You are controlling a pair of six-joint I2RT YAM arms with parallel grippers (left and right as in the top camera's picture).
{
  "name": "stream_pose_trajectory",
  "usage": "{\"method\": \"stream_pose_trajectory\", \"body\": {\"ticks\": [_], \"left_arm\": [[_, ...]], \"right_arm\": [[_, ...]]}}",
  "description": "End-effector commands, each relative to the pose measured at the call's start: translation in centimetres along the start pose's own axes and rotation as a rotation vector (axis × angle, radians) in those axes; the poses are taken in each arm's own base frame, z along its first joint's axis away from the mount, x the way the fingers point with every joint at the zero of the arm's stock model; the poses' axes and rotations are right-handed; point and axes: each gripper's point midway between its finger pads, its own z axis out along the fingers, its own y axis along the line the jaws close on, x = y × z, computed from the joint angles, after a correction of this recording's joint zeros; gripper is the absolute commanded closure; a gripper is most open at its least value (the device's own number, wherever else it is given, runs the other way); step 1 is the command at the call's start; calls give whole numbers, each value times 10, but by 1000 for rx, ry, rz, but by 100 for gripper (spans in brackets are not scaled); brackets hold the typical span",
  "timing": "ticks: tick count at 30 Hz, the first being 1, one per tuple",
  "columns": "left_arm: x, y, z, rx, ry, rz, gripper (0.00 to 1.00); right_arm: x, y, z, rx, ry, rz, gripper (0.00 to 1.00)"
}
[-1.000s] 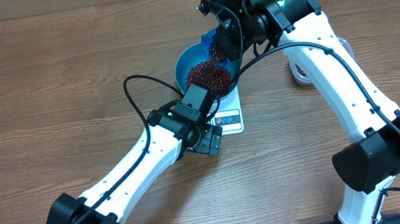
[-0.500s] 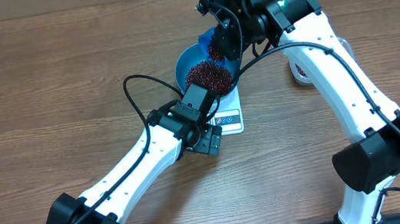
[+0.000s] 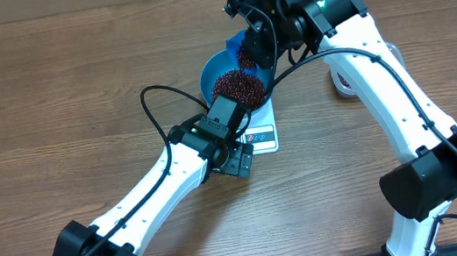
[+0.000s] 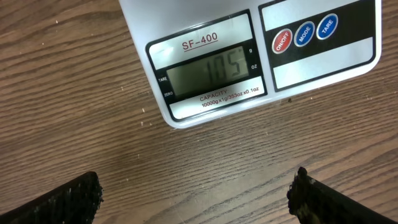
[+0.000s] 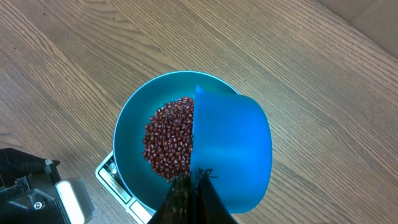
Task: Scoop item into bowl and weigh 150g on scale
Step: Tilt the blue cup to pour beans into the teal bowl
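The blue bowl (image 3: 214,72) stands on the white scale (image 3: 265,135) and holds a heap of dark red-brown beans (image 3: 237,87). My right gripper (image 3: 251,47) is shut on the handle of a small blue scoop (image 3: 238,40), which is tilted over the bowl's far rim. In the right wrist view the scoop (image 5: 233,149) covers the right half of the bowl (image 5: 127,140), with the beans (image 5: 169,144) to its left and the gripper (image 5: 196,182) below. My left gripper (image 4: 196,199) hangs open over bare table in front of the scale (image 4: 205,28), whose display reads 105.
A white round object (image 3: 345,84) lies partly hidden behind the right arm. The left arm (image 3: 164,176) stretches from the near left edge to the scale's front. Its black cable (image 3: 151,112) loops left of the bowl. Wooden table lies all around.
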Motion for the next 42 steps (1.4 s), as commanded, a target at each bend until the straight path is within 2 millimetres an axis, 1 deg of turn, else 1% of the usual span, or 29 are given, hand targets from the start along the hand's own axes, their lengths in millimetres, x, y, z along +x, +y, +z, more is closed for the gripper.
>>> {"method": "stream_pose_trajectory", "body": {"ticks": [1,5,8,11,17,21,24,27,31,33,35,39,42], "left_arm": [[2,7,3,-21,5,9,1],[2,7,3,-21,5,10,0],[2,7,3,-22,5,10,0],[2,7,3,-21,5,10,0],[2,7,3,-22,5,10,0],[2,7,3,-21,5,10,1],[2,7,3,-21,5,9,0],[2,7,3,-22,5,10,0],[2,7,3,-21,5,9,0],[2,7,3,-21,5,9,1],[2,7,3,-21,5,9,0],[2,7,3,-22,5,10,1],[2,7,3,-22,5,9,1]], "right_arm": [[-12,-2,-14,27,-48,-22,96],[-14,-4,-14,37,-52,-21,96],[-10,1,-13,25,-38,-25,96],[-3,8,-12,13,-3,-83,96],[-12,6,-10,29,-36,-101,96],[-10,10,-9,23,-21,-147,96],[-10,6,-9,46,-17,-147,96],[-5,9,-8,38,1,-164,96],[-5,-3,-8,108,9,-138,96],[-5,4,-7,70,9,-160,96],[-1,16,-6,24,21,-226,96],[-9,12,-5,57,-4,-208,96],[-10,16,-5,47,-7,-224,96]]}}
